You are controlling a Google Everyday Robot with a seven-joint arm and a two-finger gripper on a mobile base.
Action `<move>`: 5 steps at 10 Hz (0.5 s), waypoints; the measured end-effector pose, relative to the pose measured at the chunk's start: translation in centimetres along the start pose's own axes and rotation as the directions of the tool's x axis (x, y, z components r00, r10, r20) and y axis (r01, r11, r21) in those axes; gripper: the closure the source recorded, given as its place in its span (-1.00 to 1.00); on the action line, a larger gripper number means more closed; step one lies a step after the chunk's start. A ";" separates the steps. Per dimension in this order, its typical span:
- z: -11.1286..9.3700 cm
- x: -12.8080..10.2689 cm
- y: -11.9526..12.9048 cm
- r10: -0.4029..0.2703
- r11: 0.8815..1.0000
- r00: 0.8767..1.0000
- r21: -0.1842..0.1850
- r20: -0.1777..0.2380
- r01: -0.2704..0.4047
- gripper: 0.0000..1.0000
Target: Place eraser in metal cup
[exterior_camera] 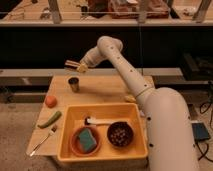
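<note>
The eraser [71,64] is lifted, pinched in the closed hand [78,66], which hangs above the metal cup [74,84] near the desk's [106,93] back-left corner. We judge that the drop into the cup remains. Open room surrounds the cup; the yellow bin [100,106] sits toward the front edge.
</note>
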 end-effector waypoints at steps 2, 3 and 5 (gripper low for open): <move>2.3 0.8 -0.6 0.014 1.000 1.000 0.026 0.012 -0.015 1.00; 3.2 0.5 -0.8 0.022 0.999 1.000 0.041 0.019 -0.023 1.00; 4.4 -0.8 -1.0 0.035 0.998 0.999 0.058 0.034 -0.037 1.00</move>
